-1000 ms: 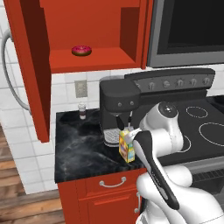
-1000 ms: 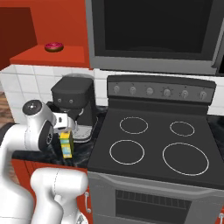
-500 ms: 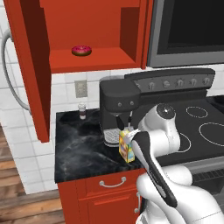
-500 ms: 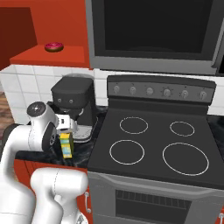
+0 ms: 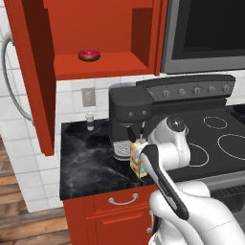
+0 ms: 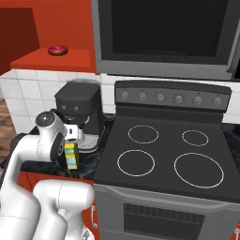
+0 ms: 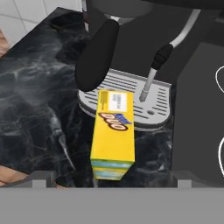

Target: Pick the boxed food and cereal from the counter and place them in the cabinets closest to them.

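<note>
My yellow box of food [image 7: 113, 133] stands upright on the black counter [image 5: 88, 162], just in front of the coffee machine [image 5: 129, 115] and touching or nearly touching its drip tray [image 7: 124, 98]; over the last second it has not shifted at all, and the arm has only crept a little, the wrist easing closer over the box while the base stayed put; so I read this as the tail of the approach, nothing lifted yet; the gripper [image 5: 135, 138] hangs just above the box, and in the hand view the box sits centred between the two tips, which show near the bottom edge, standing wide open, and I see no contact with the carton; to the far left the red cabinet [image 5: 103, 64] stands open with a pink doughnut [image 5: 89, 55] on its shelf, leaving bare room beside it for the box; the steam wand [image 7: 153, 70] and the dark spout [image 7: 96, 54] crowd the far side, so I would descend straight and keep clear of them; a small shaker [image 5: 89, 121] sits by the wall, well apart.
</note>
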Available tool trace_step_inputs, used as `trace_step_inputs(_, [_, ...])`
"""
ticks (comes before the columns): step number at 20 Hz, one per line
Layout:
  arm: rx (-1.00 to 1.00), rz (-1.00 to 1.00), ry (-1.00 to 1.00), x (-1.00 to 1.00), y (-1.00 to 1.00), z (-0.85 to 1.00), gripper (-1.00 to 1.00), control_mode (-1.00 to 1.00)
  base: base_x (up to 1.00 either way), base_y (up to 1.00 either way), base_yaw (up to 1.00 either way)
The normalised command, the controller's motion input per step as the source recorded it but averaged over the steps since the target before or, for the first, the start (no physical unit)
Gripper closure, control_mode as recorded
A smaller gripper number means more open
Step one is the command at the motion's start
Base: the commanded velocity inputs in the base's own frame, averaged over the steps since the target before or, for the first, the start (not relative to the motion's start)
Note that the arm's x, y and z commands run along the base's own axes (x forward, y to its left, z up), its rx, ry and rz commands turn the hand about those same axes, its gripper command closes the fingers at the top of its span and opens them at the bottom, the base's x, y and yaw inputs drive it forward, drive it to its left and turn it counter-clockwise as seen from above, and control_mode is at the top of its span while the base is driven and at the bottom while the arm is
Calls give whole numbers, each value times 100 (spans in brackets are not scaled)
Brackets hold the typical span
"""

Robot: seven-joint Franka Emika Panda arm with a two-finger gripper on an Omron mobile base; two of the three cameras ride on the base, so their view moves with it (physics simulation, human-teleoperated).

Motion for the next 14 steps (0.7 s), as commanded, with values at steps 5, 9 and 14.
trace_step_inputs(5, [0,0,4,17,12,-25,-100,-100,0,0,0])
trace_step_inputs(9, [0,0,3,15,11,-24,-100,-100,0,0,0])
trace_step_inputs(14, [0,0,1,21,8,-21,-100,-100,0,0,0])
